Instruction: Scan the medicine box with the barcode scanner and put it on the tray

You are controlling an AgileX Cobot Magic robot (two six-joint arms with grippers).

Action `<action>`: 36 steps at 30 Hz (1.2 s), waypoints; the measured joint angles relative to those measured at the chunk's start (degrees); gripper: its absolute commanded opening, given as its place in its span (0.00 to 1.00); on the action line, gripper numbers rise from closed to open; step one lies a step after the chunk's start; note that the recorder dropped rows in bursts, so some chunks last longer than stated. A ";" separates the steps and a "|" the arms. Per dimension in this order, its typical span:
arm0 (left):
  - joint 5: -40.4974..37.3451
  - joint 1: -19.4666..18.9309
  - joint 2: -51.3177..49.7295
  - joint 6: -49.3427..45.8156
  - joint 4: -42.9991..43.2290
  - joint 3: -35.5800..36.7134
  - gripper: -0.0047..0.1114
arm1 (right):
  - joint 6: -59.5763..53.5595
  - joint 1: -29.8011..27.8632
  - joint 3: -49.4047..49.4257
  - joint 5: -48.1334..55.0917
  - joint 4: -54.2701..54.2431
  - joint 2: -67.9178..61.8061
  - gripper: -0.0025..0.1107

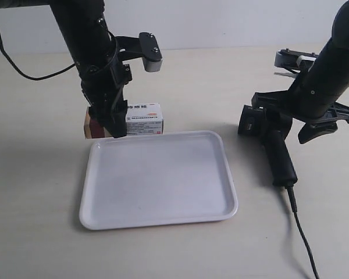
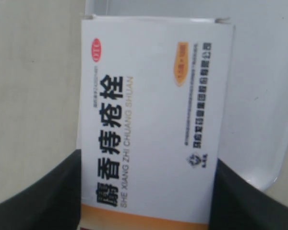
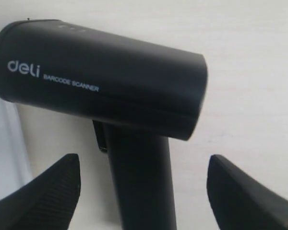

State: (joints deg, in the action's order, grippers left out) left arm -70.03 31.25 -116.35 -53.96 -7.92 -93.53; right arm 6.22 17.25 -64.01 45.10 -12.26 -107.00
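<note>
While the left hand [image 2: 144, 201] clamps the medicine box [image 2: 151, 120] beside the tray's [image 1: 163, 218] rim, the right hand [image 3: 144, 191] gapes astride the barcode scanner [image 3: 101, 86].

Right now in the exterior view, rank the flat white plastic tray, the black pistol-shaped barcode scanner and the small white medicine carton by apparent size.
1. The flat white plastic tray, clearly largest.
2. The black pistol-shaped barcode scanner.
3. The small white medicine carton, smallest as seen, though the gripper hides part of it.
</note>
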 measured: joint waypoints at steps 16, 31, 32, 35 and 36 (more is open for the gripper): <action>0.00 0.00 0.00 0.00 -0.12 0.00 0.04 | -1.76 0.00 -0.13 -3.76 -2.94 -4.36 0.64; 0.00 0.00 0.00 0.00 -0.12 0.00 0.04 | -2.95 0.00 -0.26 -4.39 -3.18 -6.38 0.28; 0.00 0.00 0.00 0.00 -0.12 0.00 0.04 | -3.05 0.00 -0.26 -4.37 -3.18 -6.38 0.24; 0.00 0.00 0.00 0.00 -0.12 0.00 0.04 | -4.24 0.00 -0.26 -4.37 -3.18 -6.38 0.08; 0.00 0.00 0.00 0.00 -0.12 0.00 0.04 | -4.33 0.00 -0.26 -4.37 -3.04 -6.16 0.04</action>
State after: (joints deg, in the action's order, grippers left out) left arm -70.03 31.25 -116.35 -53.96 -8.04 -93.53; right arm 1.90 17.25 -64.27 40.73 -15.30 -113.16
